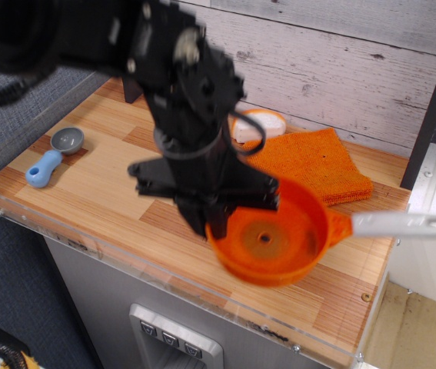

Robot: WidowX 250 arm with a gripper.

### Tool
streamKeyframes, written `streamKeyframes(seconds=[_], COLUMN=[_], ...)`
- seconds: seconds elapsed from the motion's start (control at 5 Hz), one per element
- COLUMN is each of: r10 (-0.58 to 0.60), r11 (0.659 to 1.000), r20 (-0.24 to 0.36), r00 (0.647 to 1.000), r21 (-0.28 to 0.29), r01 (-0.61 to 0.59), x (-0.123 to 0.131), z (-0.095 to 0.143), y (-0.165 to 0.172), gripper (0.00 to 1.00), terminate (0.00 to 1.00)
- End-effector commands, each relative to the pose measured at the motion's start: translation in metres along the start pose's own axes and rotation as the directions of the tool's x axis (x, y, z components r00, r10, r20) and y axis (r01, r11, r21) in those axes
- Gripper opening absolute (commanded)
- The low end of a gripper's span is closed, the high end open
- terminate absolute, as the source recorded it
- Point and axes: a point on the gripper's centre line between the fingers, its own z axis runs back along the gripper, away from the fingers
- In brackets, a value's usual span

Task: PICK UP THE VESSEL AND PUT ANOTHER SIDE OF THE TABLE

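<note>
The vessel (275, 240) is a round orange saucepan with a grey loop-ended handle (402, 225) pointing right. It hangs above the front right of the wood-plank table (102, 192), lifted and slightly blurred. My black gripper (210, 223) is shut on the pan's left rim, with the fingers (219, 221) clamped over the edge. The arm reaches down from the upper left and hides part of the table behind it.
A folded orange cloth (317, 163) lies at the back right. A white and orange round item (257, 123) sits behind the arm. A small grey scoop with a blue handle (52, 154) lies at the left. A clear acrylic edge (87, 242) runs along the front.
</note>
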Motion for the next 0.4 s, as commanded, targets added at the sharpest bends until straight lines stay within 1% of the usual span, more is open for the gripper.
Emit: streamKeyframes(seconds=[0.0,0.2], r10=[0.057,0.107], r11=[0.998,0.993], r20=[0.098,0.125], r00=[0.994,0.986], r21=[0.011,0.036], r01=[-0.058,-0.112], x=[0.033,0.053], z=[0.033,0.037], y=[0.02,0.047], gripper=[0.0,0.0], terminate=[0.0,0.0])
